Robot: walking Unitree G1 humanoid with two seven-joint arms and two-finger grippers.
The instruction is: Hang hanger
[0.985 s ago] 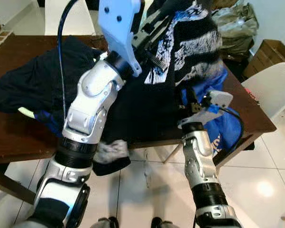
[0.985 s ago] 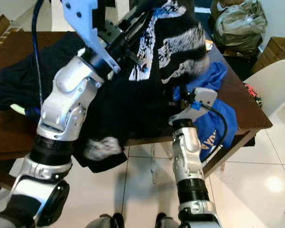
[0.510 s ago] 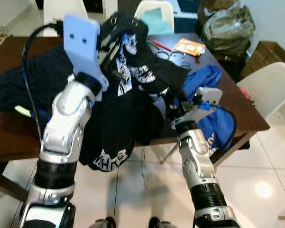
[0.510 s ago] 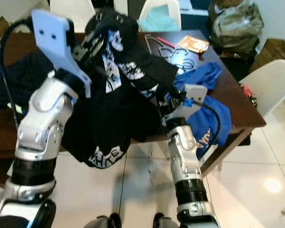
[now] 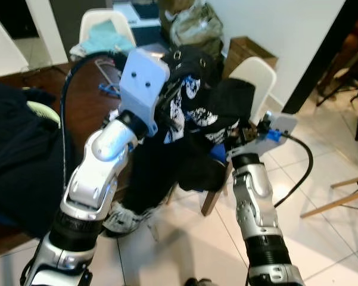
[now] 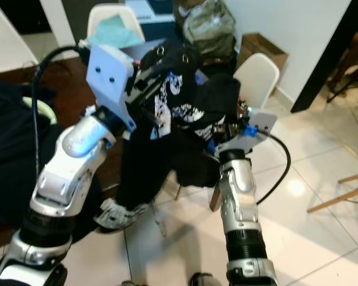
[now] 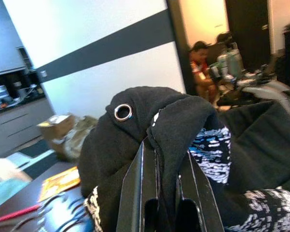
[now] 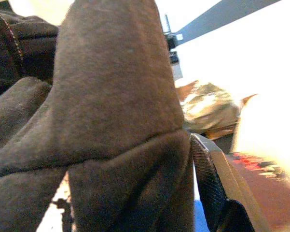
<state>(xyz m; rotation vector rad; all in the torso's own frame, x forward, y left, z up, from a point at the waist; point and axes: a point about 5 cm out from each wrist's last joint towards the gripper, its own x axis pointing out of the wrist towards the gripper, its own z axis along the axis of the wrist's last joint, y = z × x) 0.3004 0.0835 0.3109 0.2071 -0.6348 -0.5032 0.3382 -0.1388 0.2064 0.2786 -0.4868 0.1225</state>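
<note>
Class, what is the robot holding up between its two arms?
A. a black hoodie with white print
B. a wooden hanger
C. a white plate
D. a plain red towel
A: both tools, left and right, grip a black hoodie bearing white print.

one black printed hoodie [image 5: 184, 113] hangs between two grippers: the left gripper [image 7: 160, 183] and the right gripper [image 5: 235, 138]. three white chairs [image 5: 253, 74] stand around one brown table [image 5: 86, 101]. one cardboard box [image 5: 250, 47], one olive bag [image 5: 193, 27].
</note>
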